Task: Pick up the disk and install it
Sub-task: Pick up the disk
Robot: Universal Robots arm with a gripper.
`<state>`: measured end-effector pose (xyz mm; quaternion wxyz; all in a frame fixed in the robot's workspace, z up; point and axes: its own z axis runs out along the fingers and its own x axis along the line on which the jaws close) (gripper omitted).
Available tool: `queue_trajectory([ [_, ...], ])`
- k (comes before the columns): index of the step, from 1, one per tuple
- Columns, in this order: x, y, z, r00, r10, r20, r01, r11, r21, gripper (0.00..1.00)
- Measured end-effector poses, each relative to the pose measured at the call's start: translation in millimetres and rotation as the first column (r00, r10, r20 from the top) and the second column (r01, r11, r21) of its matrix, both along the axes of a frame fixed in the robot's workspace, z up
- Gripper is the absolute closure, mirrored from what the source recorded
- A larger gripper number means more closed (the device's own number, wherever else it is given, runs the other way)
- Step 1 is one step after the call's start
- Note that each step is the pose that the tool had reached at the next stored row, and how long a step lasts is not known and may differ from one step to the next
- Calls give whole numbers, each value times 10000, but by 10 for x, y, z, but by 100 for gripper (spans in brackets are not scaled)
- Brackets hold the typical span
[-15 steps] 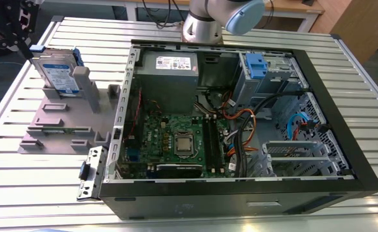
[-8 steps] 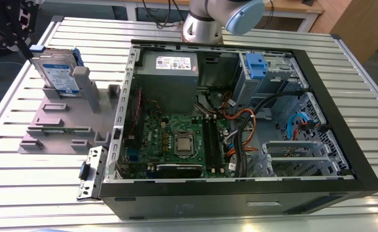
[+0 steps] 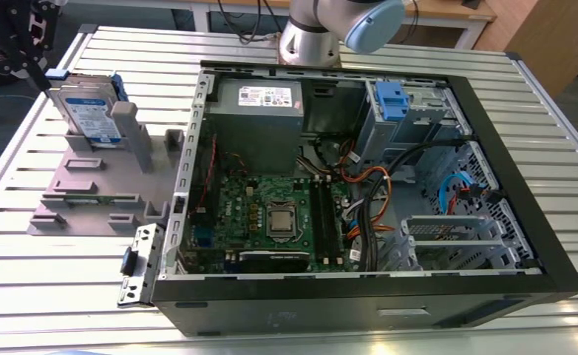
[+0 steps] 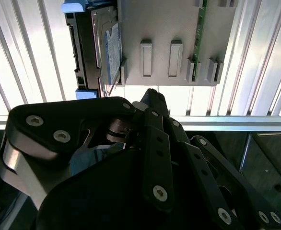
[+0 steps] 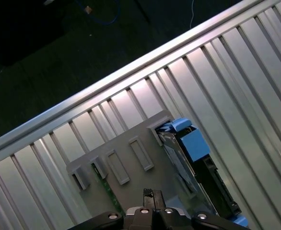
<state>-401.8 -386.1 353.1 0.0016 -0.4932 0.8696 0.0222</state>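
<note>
The disk point(image 3: 90, 111) stands on edge in a grey holder point(image 3: 92, 188) on the slatted table, at the exterior view's left of the open computer case point(image 3: 525, 222). Its label faces the exterior camera and a blue bracket frames it. My gripper point(image 3: 43, 66) hangs just beside the disk's upper far corner, apart from it, shut with nothing in it. In the second wrist view the gripper's tip point(image 4: 150, 96) points at the holder point(image 4: 164, 28), with the disk point(image 4: 109, 48) off to one side. The first wrist view shows the disk point(image 5: 188, 148) beside the holder point(image 5: 126, 158).
Inside the case lie a motherboard point(image 3: 269, 214), a grey power supply box point(image 3: 259, 100), loose cables point(image 3: 368, 185) and a drive cage with a blue latch point(image 3: 392, 100). The arm's base point(image 3: 309, 37) stands behind the case. The table edge point(image 5: 107, 86) runs close by the gripper.
</note>
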Motion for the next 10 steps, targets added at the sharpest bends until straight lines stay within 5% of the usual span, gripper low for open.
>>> queue_trajectory([
  [10, 0, 0, -1, 9999, 126, 0, -126, 9999, 0, 89],
])
